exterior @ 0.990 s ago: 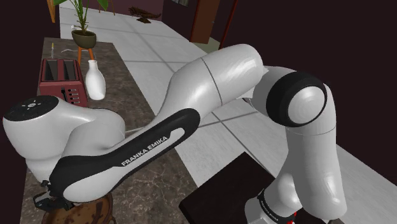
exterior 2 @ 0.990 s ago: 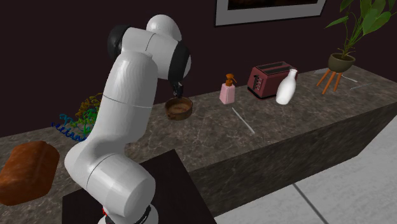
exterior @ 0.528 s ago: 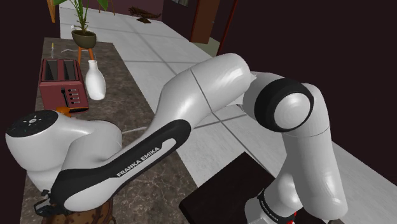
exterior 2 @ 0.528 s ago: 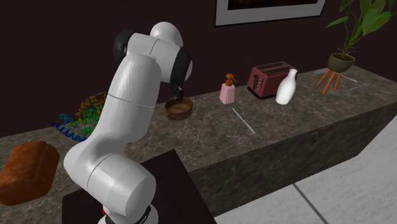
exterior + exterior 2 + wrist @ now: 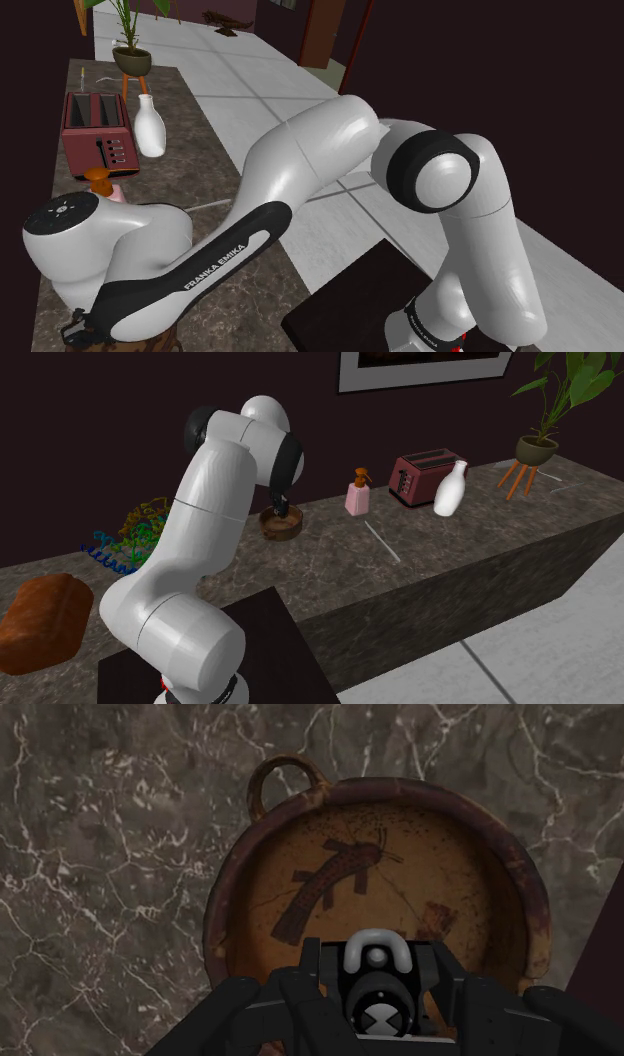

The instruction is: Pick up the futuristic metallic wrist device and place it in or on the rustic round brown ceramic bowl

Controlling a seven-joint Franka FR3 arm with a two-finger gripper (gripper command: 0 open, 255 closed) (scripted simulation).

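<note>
Gripper [image 5: 378,996] clamped narrow on the wrist device [image 5: 376,954], hanging over the brown bowl [image 5: 420,792], within its rim. Open marbled counter [image 5: 110,854] lies round the bowl's rim and ring handle [image 5: 285,762]. A pink bottle [image 5: 357,497] stands well apart from the bowl. Device: black body, grey arch, round black face with pale hourglass mark.
</note>
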